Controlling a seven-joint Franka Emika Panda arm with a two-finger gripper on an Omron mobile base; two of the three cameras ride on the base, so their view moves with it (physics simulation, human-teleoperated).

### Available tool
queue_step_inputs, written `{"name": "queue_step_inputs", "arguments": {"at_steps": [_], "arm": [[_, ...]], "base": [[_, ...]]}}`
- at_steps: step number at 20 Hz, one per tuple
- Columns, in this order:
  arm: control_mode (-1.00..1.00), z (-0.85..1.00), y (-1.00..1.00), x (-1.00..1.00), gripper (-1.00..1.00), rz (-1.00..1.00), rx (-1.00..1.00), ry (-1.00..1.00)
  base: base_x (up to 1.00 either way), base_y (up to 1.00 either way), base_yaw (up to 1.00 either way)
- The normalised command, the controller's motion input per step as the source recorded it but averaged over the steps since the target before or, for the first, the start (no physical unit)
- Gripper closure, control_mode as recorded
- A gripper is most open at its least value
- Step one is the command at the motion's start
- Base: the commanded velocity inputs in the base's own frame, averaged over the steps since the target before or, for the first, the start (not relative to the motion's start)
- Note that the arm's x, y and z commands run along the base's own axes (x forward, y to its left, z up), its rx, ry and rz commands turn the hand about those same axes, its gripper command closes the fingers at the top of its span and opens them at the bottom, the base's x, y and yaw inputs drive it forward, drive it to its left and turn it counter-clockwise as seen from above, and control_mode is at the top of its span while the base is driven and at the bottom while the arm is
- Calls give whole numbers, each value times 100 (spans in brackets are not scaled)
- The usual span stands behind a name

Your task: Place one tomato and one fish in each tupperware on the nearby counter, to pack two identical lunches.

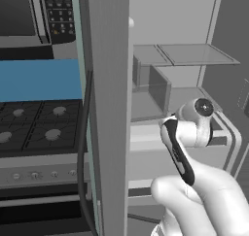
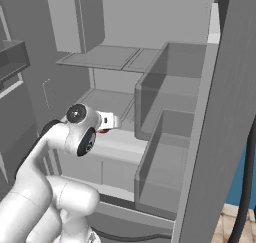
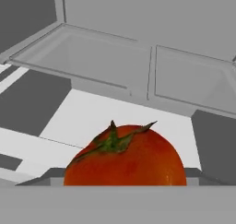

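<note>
One tomato (image 3: 125, 156) is held between your gripper's fingers (image 2: 111, 121) in the fridge.

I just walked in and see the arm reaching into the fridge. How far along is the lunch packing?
Early, by the look of it. The fridge door stands open and the arm reaches inside over a shelf. In hand: the hand view looks straight at a tomato, close in front, with the fingers touching it on both sides. Left: carrying it out; no fish or tupperware is in sight here.
</note>
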Motion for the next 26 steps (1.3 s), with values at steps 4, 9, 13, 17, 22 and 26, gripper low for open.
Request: {"name": "queue_step_inputs", "arguments": {"at_steps": [4, 9, 13, 17, 22, 26], "arm": [[-100, 94, 0, -100, 100, -1, 0, 16], [-100, 56, -1, -100, 100, 0, 0, 2], [-100, 9, 0, -89, 100, 0, 0, 0], [-100, 0, 4, -77, 100, 0, 0, 0], [100, -3, 3, -34, 100, 0, 0, 0], [100, 0, 0, 0, 100, 0, 0, 0]], "base": [[0, 0, 0], [0, 0, 0], [0, 0, 0], [0, 0, 0], [-60, 3, 1], [-100, 19, 1]]}}
